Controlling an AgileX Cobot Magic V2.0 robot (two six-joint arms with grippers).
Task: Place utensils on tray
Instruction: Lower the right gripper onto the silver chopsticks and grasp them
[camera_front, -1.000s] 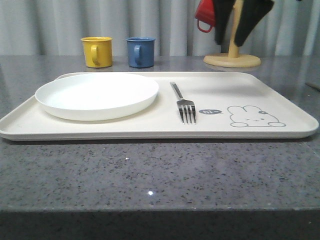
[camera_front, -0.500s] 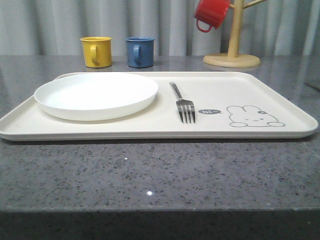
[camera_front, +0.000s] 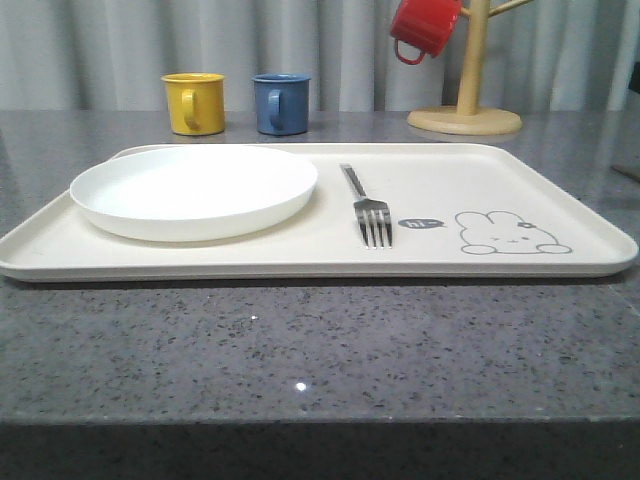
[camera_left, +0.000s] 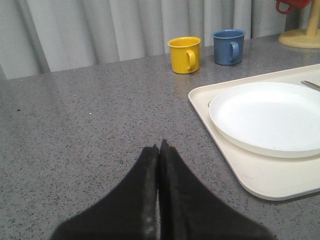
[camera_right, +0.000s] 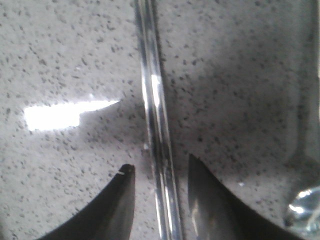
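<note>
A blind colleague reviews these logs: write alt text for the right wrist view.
The right pincer hangs open just above a speckled grey countertop, its two dark fingers on either side of a pair of slim silver chopsticks lying on it. A shiny spoon bowl shows at the edge.

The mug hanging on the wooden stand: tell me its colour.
The hanging mug is red, clearest in the front view.

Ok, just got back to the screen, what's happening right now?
The fork already lies on the tray, beside the white plate. The right gripper is open, low over the counter with its fingers on either side of the chopsticks, apparently about to grip them. A spoon lies close by. The left gripper is shut and empty, off to the side of the tray.
</note>
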